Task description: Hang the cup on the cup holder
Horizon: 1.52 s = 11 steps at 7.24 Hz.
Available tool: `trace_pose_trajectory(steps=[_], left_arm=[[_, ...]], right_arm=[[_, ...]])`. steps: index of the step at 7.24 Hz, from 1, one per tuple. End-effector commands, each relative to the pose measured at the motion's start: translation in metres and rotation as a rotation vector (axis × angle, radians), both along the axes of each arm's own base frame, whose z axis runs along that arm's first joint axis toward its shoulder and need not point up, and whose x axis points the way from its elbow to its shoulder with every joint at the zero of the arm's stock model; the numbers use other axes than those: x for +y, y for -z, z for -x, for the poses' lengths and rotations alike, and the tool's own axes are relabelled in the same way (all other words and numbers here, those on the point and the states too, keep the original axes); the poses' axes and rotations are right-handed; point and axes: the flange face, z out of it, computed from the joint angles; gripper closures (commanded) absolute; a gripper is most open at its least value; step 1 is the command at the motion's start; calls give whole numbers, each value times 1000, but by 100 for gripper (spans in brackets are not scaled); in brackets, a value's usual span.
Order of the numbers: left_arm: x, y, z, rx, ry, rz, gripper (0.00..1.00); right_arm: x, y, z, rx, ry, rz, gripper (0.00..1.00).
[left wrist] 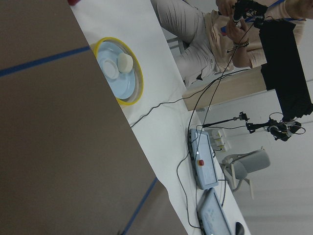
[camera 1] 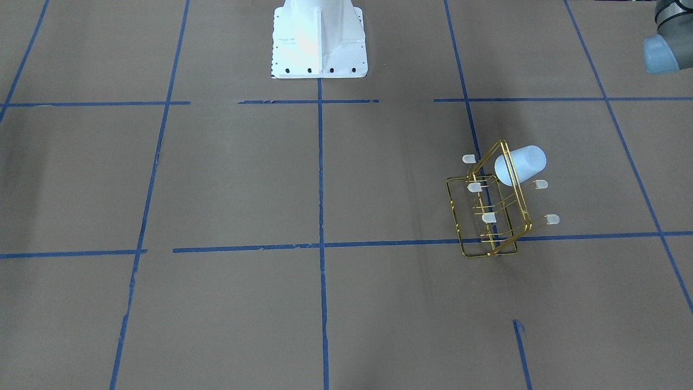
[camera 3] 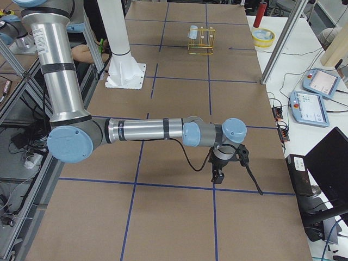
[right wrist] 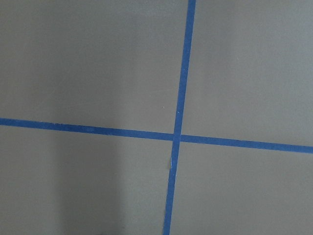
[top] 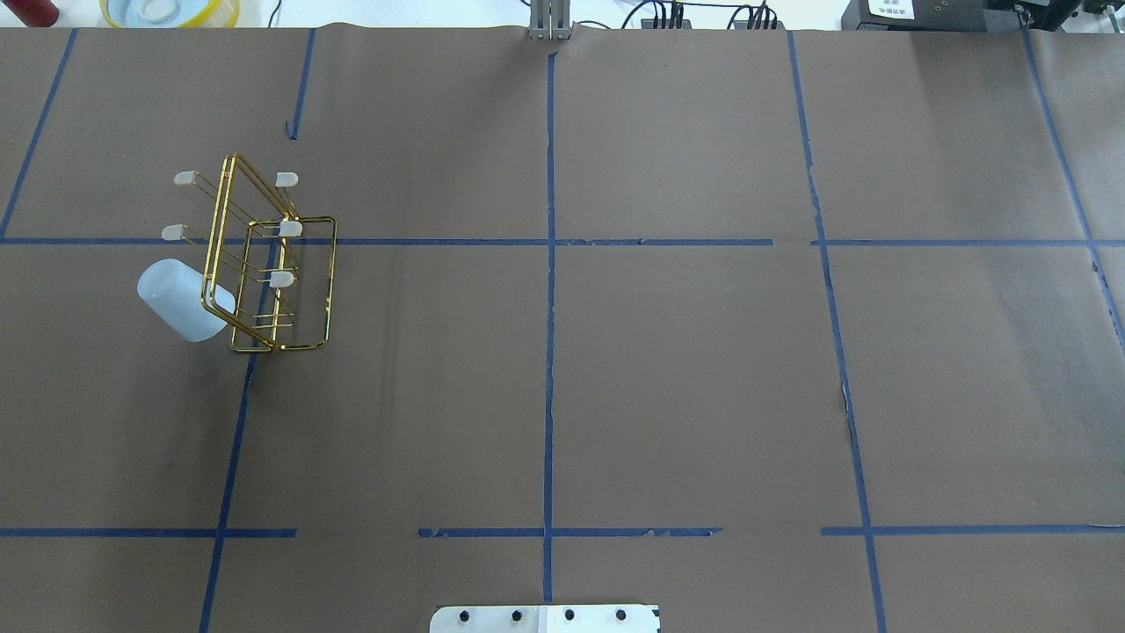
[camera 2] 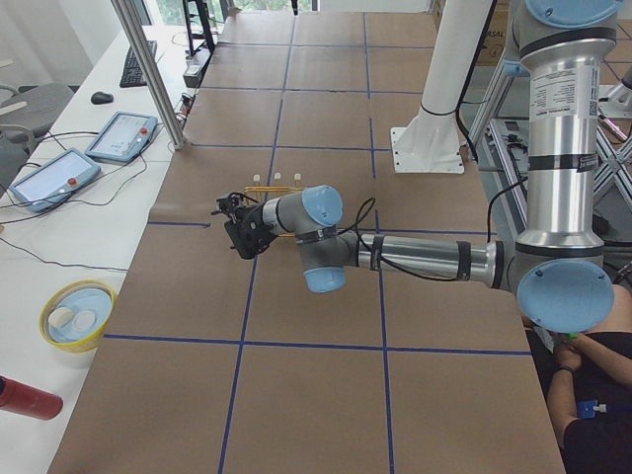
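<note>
The pale blue-white cup (top: 180, 300) sits tilted over a prong on one side of the gold wire cup holder (top: 309, 283). The holder stands on the brown table, on the robot's left. Both also show in the front-facing view, the cup (camera 1: 520, 165) on the holder (camera 1: 456, 211), and small and far off in the exterior right view (camera 3: 201, 41). My left gripper (camera 2: 235, 219) shows only in the exterior left view, in front of the holder. My right gripper (camera 3: 217, 175) shows only in the exterior right view, pointing down over the table far from the holder. The right one is wide open; I cannot tell whether the left one is open or shut.
The white robot base (camera 1: 319, 38) stands at the table's middle edge. Blue tape lines (right wrist: 178, 137) grid the brown table. A yellow-rimmed bowl (camera 2: 77, 314) and a red bottle (camera 2: 25, 400) lie on the white bench beyond the table. A left arm joint (camera 1: 665, 51) shows at the corner.
</note>
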Motion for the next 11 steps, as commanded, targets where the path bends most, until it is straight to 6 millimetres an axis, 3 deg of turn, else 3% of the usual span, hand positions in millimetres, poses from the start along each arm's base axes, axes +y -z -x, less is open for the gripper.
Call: trace_pose_trajectory(steps=[1, 3, 5, 7, 11], left_arm=[[2, -25, 36, -223, -156, 2, 0], [15, -58, 66, -392, -319, -17, 0], [19, -84, 80, -545, -493, -23, 0], [28, -113, 109, -668, -716, -25, 0], [42, -146, 114, -741, -1098, -87, 0]], right_arm=[[0, 0, 0, 0, 0, 1, 0], [0, 0, 0, 0, 0, -1, 0], [0, 0, 1, 0, 1, 1, 0], [0, 0, 0, 0, 0, -1, 0], [0, 0, 0, 0, 0, 1, 0]])
